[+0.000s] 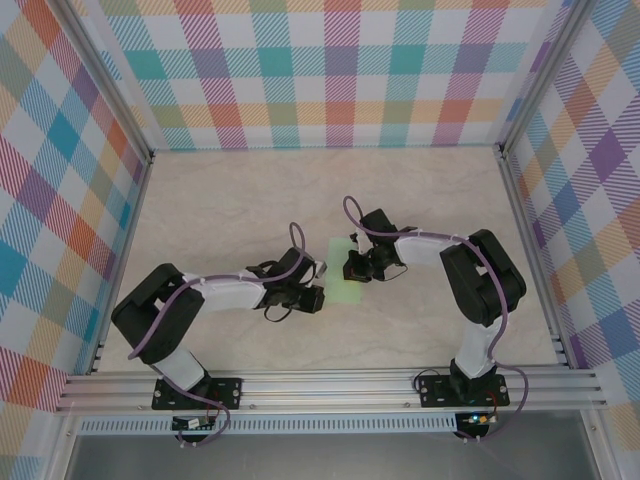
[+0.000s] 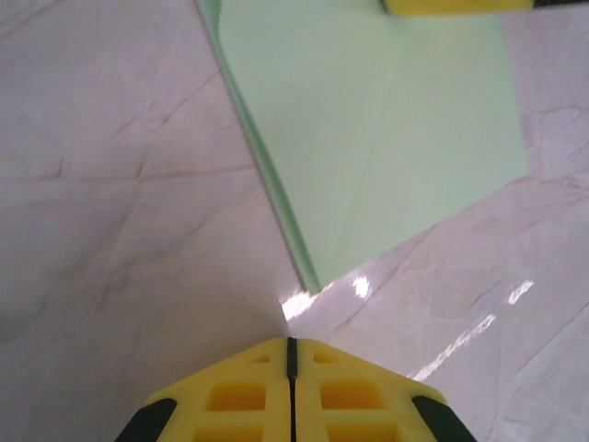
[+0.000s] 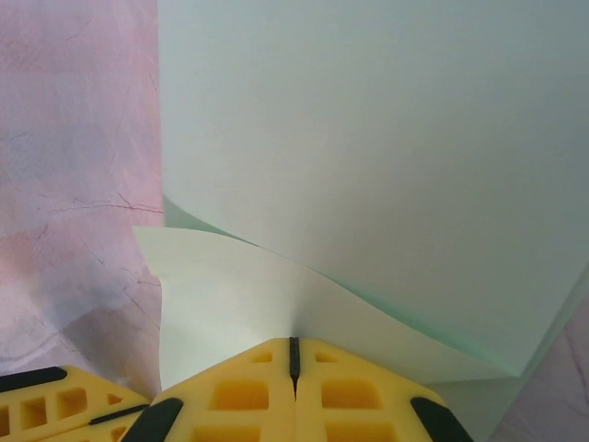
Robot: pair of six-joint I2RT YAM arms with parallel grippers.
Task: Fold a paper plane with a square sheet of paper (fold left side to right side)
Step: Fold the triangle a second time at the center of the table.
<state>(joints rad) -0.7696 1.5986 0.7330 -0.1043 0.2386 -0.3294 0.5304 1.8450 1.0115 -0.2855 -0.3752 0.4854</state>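
On the marbled table (image 1: pixel 220 200) we saw the right gripper (image 3: pixel 294 343), elbow bent inward, pinching a lifted edge of the square sheet of paper (image 1: pixel 345 288). The left gripper (image 2: pixel 291 345) sat clenched and empty just beside the sheet's corner.

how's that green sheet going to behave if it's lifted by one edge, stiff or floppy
Probably floppy: the sheet of paper curls in an arc where the right gripper pinches its edge. Likely light and thin, lying nearly flat on the table. A push may slide or buckle it, since that surface looks glossy.
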